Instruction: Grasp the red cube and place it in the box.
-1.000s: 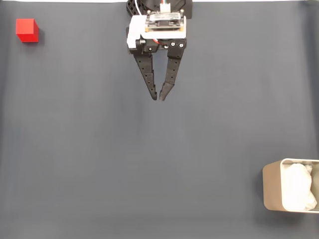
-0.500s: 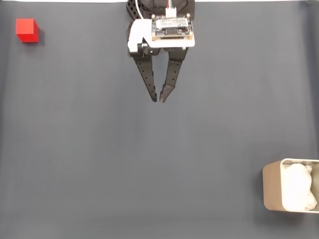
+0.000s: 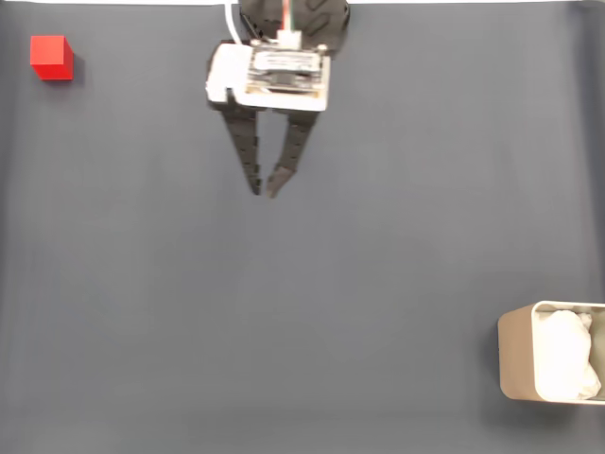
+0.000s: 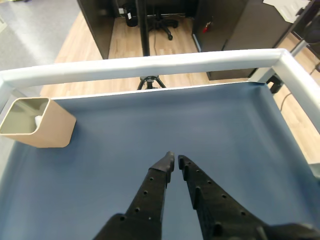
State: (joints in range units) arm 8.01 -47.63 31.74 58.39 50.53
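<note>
Your blue mat (image 3: 302, 312) has the box (image 3: 515, 355) parked at the lower right of the fixed view, padding ready for a drop. The gripper (image 3: 264, 192) hangs empty near top centre, tips nearly pinched together. The red cube (image 3: 51, 57) sits far off, top left.

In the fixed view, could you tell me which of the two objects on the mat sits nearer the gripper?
The red cube, at the top left corner, is nearer the gripper; the box sits farther off at the bottom right.
</note>
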